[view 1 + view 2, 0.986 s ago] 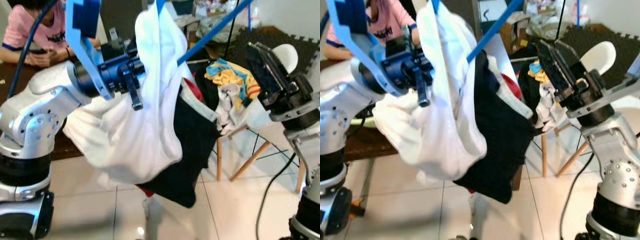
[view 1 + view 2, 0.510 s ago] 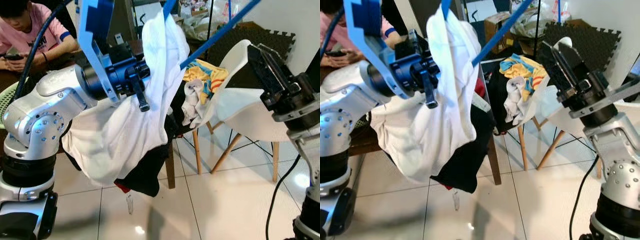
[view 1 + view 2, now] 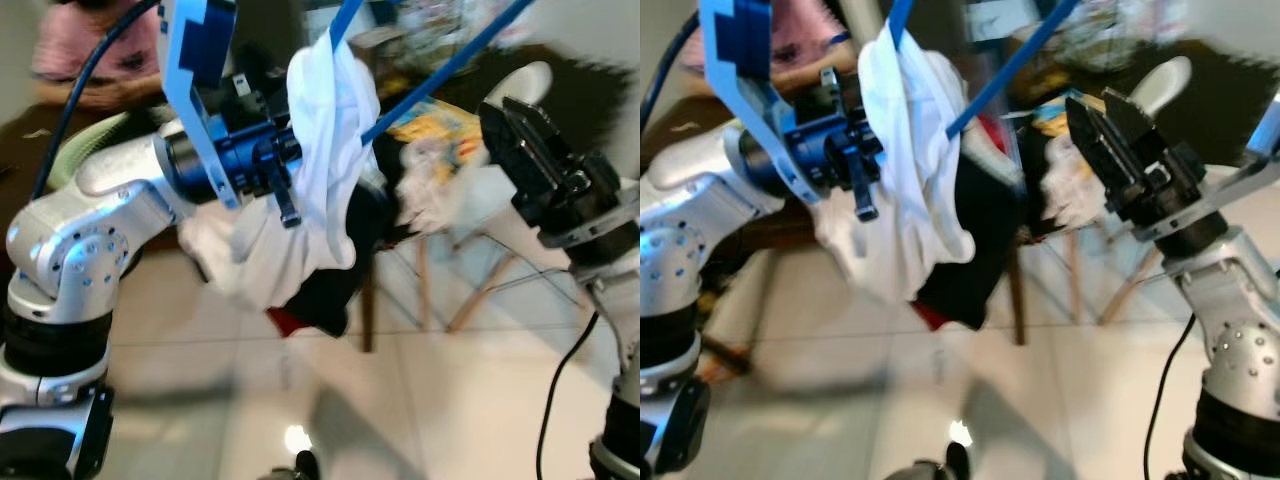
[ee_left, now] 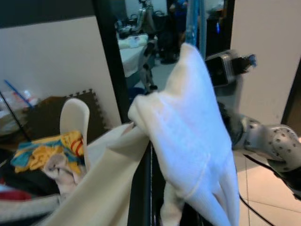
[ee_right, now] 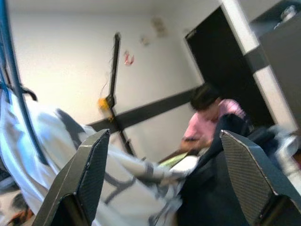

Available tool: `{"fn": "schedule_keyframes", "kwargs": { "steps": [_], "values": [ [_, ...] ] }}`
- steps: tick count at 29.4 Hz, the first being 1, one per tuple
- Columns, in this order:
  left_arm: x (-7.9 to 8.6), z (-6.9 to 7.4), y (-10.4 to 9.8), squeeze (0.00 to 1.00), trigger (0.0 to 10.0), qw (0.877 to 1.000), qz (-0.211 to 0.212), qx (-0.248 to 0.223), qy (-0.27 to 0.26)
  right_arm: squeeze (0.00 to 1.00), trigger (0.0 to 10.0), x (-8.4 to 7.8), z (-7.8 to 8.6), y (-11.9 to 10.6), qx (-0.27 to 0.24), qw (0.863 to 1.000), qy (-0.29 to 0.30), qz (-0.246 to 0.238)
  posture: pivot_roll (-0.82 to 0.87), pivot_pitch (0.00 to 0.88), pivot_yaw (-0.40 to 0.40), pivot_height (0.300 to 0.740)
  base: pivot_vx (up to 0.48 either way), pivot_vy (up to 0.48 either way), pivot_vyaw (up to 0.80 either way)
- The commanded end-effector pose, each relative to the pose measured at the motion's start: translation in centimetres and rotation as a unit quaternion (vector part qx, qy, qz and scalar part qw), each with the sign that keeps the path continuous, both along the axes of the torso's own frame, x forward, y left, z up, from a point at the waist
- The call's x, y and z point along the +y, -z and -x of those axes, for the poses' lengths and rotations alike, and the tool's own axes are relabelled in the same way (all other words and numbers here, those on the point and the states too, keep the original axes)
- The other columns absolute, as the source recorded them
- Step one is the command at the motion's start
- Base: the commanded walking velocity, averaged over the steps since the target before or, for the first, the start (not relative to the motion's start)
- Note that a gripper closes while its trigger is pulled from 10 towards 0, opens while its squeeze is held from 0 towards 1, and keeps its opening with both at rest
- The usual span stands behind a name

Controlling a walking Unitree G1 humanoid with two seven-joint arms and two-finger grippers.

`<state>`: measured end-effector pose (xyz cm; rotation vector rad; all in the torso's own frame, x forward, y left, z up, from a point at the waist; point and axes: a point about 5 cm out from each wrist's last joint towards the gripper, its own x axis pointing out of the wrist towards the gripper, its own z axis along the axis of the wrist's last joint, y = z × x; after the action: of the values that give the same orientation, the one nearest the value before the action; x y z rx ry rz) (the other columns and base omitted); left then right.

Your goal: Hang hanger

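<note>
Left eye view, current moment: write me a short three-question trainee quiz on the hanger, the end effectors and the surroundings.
1. True or false: the right end effector is open and holds nothing.
2. What hangs on the blue hanger? A) a white garment; B) one yellow towel; C) nothing.
3. Fill in: the person seated in the background wears a ___ top.

Key: 1 true; 2 A; 3 pink.
</note>
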<state>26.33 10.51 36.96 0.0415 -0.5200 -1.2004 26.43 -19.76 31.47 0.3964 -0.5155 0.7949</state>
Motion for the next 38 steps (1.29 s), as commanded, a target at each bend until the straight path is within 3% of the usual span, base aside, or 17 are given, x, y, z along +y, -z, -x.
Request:
{"fn": "schedule_keyframes", "kwargs": {
  "steps": [1, 20, 26, 28, 30, 31, 32, 34, 36, 37, 38],
  "values": [
    [0.1, 0.6, -0.6, 0.0, 10.0, 1.0, -0.007, -0.02, 0.002, 0.0, 10.0, -0.1, 0.2, 0.0, -0.005, 1.0, 0.006, 0.009, 0.07, 0.158, 0.108, 0.74, -0.368, 0.0, 0.0],
    [0.3, 0.1, 0.5, 0.0, 10.0, 1.0, 0.002, 0.009, -0.001, 0.0, 10.0, -1.2, -1.7, 3.2, 0.076, 0.99, 0.099, 0.063, 0.06, 0.164, 0.11, 0.74, -0.356, 0.0, 0.0],
    [0.7, -1.9, 4.6, 0.0, 10.0, 0.997, -0.018, 0.073, -0.028, 0.0, 10.0, -2.8, -3.1, 5.7, 0.142, 0.973, 0.169, 0.073, 0.05, 0.167, 0.108, 0.74, -0.344, 0.0, 0.0],
    [1.0, -2.9, 6.5, 0.0, 10.0, 0.994, -0.045, 0.085, -0.052, 0.0, 10.0, -3.4, -3.7, 7.3, 0.186, 0.958, 0.2, 0.09, 0.05, 0.169, 0.106, 0.74, -0.262, 0.0, 0.0],
    [1.0, -2.9, 6.5, 0.0, 10.0, 0.994, -0.045, 0.085, -0.052, 0.0, 10.0, -3.4, -3.7, 7.3, 0.186, 0.958, 0.2, 0.09, 0.05, 0.169, 0.106, 0.74, -0.262, 0.0, 0.0],
    [1.1, -3.3, 7.5, 0.0, 10.0, 0.992, -0.065, 0.085, -0.066, 0.0, 10.0, -3.7, -3.9, 8.0, 0.203, 0.95, 0.214, 0.099, 0.05, 0.168, 0.103, 0.74, 0.0, 0.0, -0.44],
    [1.4, -4.3, 9.9, 0.0, 10.0, 0.984, -0.113, 0.087, -0.105, 0.0, 10.0, -4.3, -4.1, 9.5, 0.234, 0.936, 0.239, 0.107, 0.05, 0.169, 0.098, 0.74, 0.0, 0.0, -0.77],
    [1.4, -4.3, 9.9, 0.0, 10.0, 0.984, -0.113, 0.087, -0.105, 0.0, 10.0, -4.3, -4.1, 9.5, 0.234, 0.936, 0.239, 0.107, 0.05, 0.169, 0.098, 0.74, 0.0, 0.0, -0.77],
    [2.8, -6.3, 16.0, 0.0, 10.0, 0.953, -0.201, 0.129, -0.185, 0.0, 10.0, -5.4, -4.0, 13.0, 0.298, 0.899, 0.29, 0.139, 0.03, 0.17, 0.095, 0.74, 0.0, 0.0, -0.77],
    [3.5, -6.6, 18.1, 0.0, 10.0, 0.939, -0.234, 0.142, -0.208, 0.0, 10.0, -5.7, -3.8, 14.1, 0.315, 0.885, 0.305, 0.154, 0.03, 0.17, 0.095, 0.74, 0.0, 0.0, -0.77],
    [3.5, -6.6, 18.1, 0.0, 10.0, 0.939, -0.234, 0.142, -0.208, 0.0, 10.0, -5.7, -3.8, 14.1, 0.315, 0.885, 0.305, 0.154, 0.03, 0.17, 0.095, 0.74, 0.0, 0.0, -0.77]
  ]
}}
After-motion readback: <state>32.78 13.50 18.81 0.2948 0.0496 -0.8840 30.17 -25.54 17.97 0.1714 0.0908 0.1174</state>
